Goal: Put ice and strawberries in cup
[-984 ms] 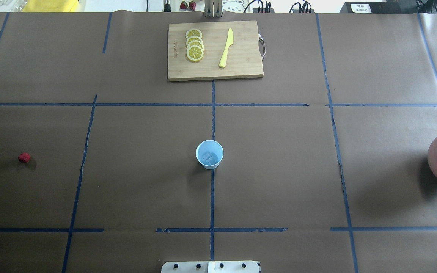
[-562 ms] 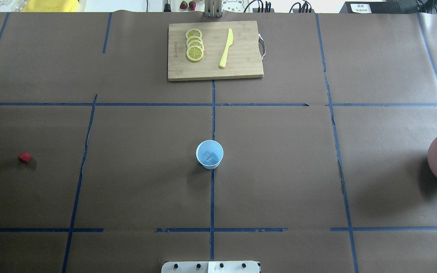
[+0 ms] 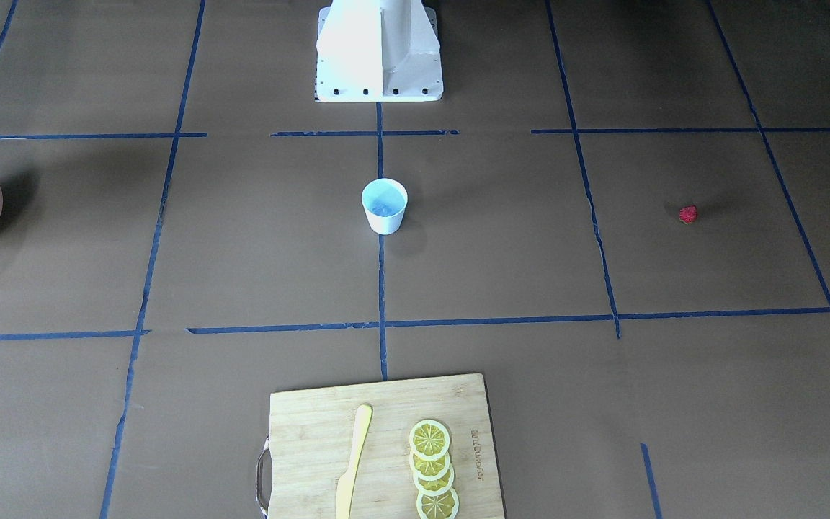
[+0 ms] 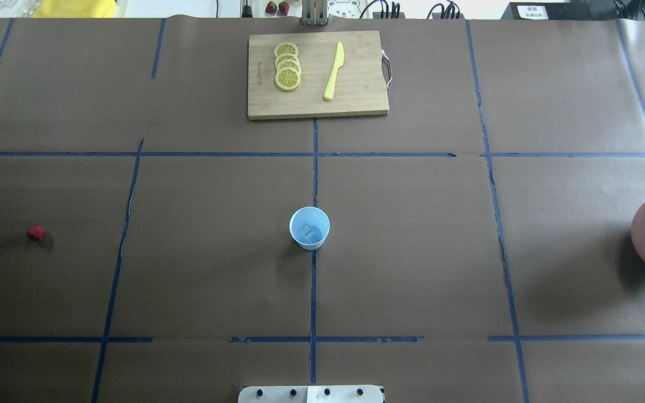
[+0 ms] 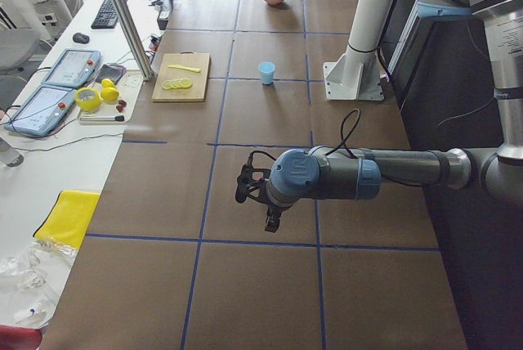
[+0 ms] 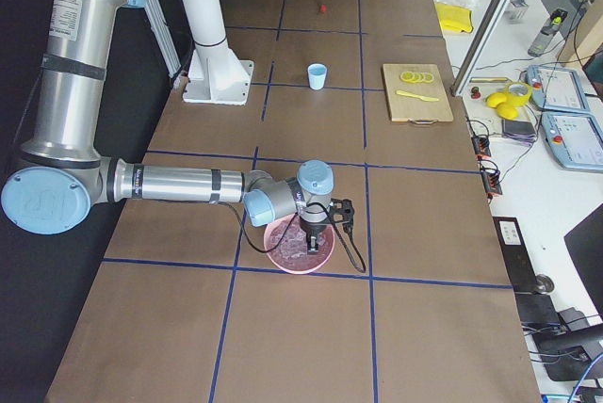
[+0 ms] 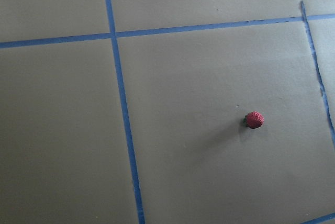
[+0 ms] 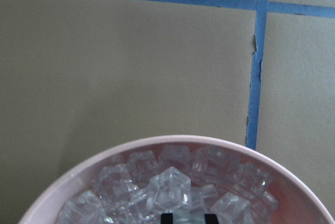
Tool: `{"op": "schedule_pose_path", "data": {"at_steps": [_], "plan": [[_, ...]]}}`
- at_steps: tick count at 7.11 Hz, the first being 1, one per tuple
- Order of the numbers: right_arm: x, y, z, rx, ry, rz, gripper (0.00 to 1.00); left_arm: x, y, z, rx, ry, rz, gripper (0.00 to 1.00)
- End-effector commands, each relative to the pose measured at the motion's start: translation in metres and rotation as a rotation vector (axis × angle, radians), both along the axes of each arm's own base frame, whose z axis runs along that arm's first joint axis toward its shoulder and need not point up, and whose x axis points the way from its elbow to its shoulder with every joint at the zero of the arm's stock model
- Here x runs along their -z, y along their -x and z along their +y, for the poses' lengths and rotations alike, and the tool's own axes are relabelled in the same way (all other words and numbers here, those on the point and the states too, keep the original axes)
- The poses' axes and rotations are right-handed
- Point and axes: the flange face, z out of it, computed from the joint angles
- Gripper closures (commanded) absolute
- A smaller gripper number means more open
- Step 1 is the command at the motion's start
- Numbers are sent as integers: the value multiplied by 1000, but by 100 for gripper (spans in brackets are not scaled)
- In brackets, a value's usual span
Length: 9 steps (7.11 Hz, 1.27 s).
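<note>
The white cup (image 4: pixel 309 228) with a pale blue inside stands mid-table and holds a clear ice cube (image 4: pixel 308 231). It also shows in the front view (image 3: pixel 385 205). The red strawberry (image 4: pixel 36 233) lies alone on the paper at the far left, and in the left wrist view (image 7: pixel 254 120). My left gripper (image 5: pixel 272 222) hangs above the table near it; I cannot tell its state. My right gripper (image 8: pixel 188 219) is down in the pink bowl (image 8: pixel 183 140), its fingertips (image 8: pixel 166 217) apart among the ice cubes (image 8: pixel 170 190).
A wooden cutting board (image 4: pixel 317 75) at the table's far side carries lemon slices (image 4: pixel 287 66) and a yellow knife (image 4: pixel 333 71). The pink bowl (image 4: pixel 643 235) sits at the right edge. The robot base (image 3: pixel 379 50) stands at the near edge.
In the overhead view, the dark part of my right gripper over the bowl has shifted slightly toward the frame's right edge. Cup and strawberry have not moved.
</note>
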Motion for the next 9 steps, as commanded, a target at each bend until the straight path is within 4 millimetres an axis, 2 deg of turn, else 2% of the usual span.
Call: {"op": "schedule_pose_path", "data": {"at_steps": [1, 2, 3, 5, 6, 7, 9], "plan": [[3, -8, 10, -3, -56, -22, 100, -1, 0, 0, 1, 3, 3, 0], [15, -28, 13, -41, -92, -31, 100, 0, 0, 0, 1, -1, 4, 0], [34, -38, 17, -55, -132, -40, 100, 2, 0, -1, 1, -5, 2, 0], [89, -33, 8, -96, -178, -91, 100, 5, 0, 0, 1, -11, 3, 0], [126, -14, -8, -145, -99, -215, 100, 6, 0, -1, 1, -13, 2, 0], [170, 20, -31, -205, 17, -318, 100, 7, 0, -1, 1, -14, 2, 0], [279, 123, -57, -256, 153, -445, 100, 12, 0, -2, 1, -26, 1, 0]]}}
